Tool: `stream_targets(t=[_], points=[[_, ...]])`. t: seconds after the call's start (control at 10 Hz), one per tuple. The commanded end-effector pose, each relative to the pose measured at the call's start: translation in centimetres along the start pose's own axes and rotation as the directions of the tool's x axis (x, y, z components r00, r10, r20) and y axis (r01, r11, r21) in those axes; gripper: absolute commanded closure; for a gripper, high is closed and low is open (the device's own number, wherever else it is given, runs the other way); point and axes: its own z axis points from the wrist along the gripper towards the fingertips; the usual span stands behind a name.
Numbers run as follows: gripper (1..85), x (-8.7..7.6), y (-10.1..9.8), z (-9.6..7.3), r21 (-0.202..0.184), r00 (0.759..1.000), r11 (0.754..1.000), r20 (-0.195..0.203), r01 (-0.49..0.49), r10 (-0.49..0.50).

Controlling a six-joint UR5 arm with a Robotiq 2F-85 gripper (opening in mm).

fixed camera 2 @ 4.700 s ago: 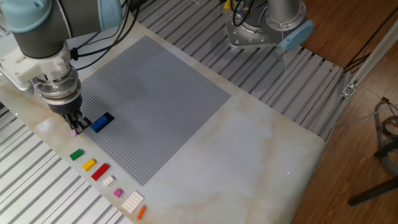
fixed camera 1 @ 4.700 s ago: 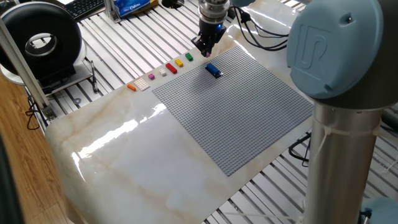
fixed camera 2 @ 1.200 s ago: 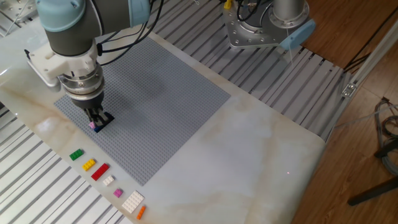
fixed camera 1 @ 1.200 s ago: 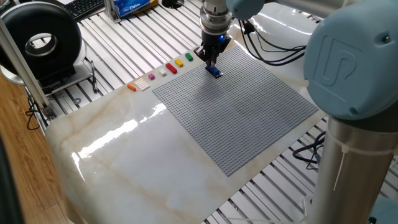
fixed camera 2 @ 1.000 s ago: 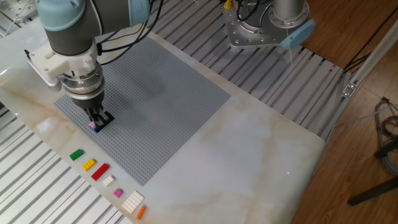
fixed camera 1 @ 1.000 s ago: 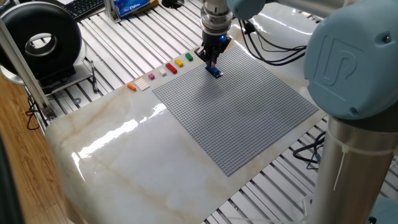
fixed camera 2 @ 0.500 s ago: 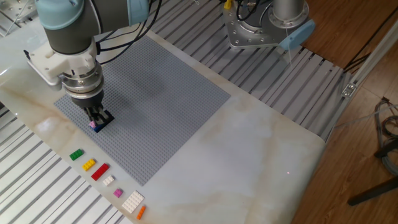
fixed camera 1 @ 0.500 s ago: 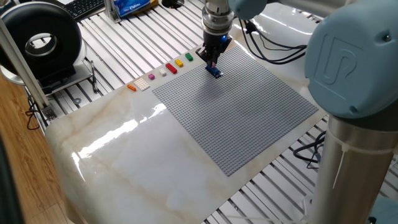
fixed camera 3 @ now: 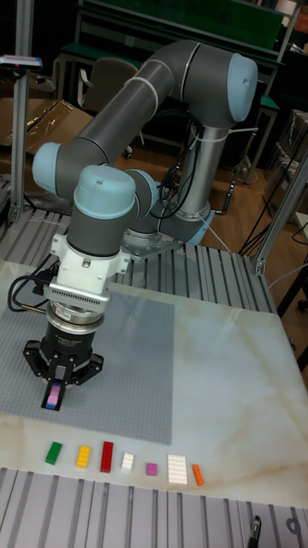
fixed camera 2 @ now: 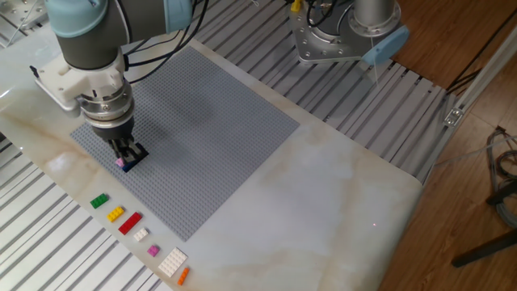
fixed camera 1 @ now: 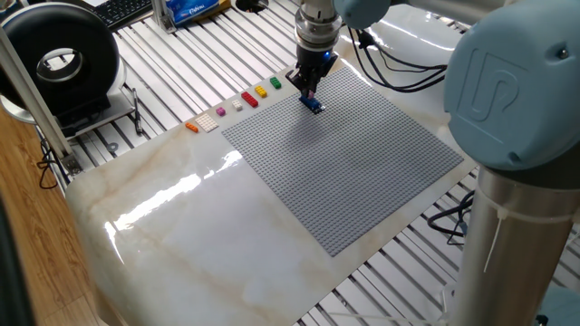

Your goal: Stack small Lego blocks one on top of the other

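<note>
Tall fixed view: pink-purple block (fixed camera 3: 54, 398) between gripper (fixed camera 3: 54, 396) fingers

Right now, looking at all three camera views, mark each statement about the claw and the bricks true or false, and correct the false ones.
1. The claw holds a pink-purple brick. True.
2. The blue brick sits on the marble table off the baseplate. False: it is on the grey baseplate, under the claw.
3. A green brick lies at one end of the row of spare bricks beside the baseplate. True.
4. The red brick is stacked on the yellow brick. False: they lie side by side on the table.
5. The claw is parked above the white plate. False: it is over the baseplate.
</note>
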Motion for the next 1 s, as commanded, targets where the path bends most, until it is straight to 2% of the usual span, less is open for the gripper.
stream_targets(t=[0.0, 0.6, 0.9], points=[[84.7, -0.28, -0.01, 0.16, -0.016, 1.0, 1.0, 0.01, -0.01, 0.01], [84.7, 0.24, 0.07, 0.5, -0.026, 1.0, 0.999, 0.0, -0.028, 0.028], [84.7, 0.64, -0.27, 0.07, -0.025, 1.0, 0.999, -0.006, -0.027, 0.026]])
